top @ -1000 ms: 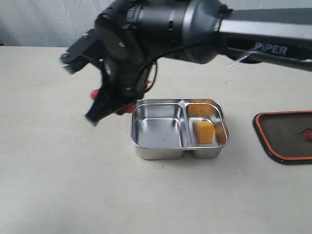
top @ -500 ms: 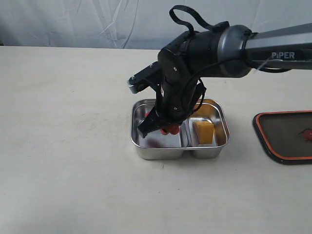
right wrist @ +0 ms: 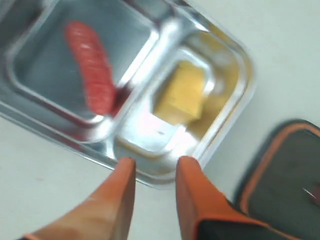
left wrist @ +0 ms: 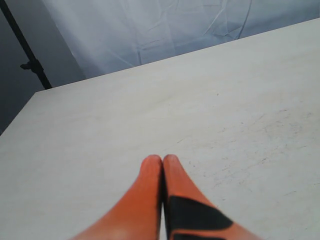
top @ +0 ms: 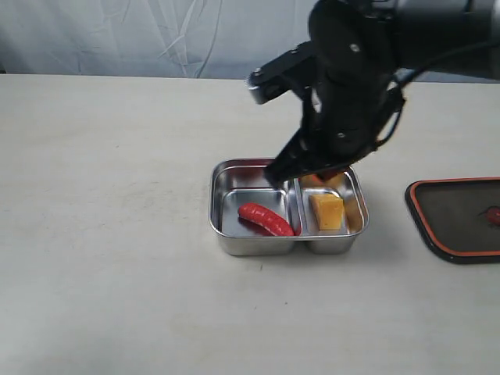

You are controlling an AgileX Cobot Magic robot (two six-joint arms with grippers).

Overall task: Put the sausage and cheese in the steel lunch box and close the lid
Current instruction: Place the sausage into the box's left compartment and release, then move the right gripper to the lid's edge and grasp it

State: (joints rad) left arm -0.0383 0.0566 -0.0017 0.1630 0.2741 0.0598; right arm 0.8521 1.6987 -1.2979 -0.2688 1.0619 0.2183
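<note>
While the right gripper point(right wrist: 156, 161) hangs above the steel lunch box point(top: 258, 246), jaws narrowly parted and empty, the sausage point(top: 266, 219) lies in its larger compartment and the cheese point(top: 327, 211) in the smaller; the lid point(top: 461, 219) rests apart on the table point(top: 117, 234), orange seal up; the left gripper point(left wrist: 162, 159) is pressed closed, holding nothing

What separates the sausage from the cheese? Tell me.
The steel lunch box divider; sausage and cheese lie either side, exterior view.
</note>
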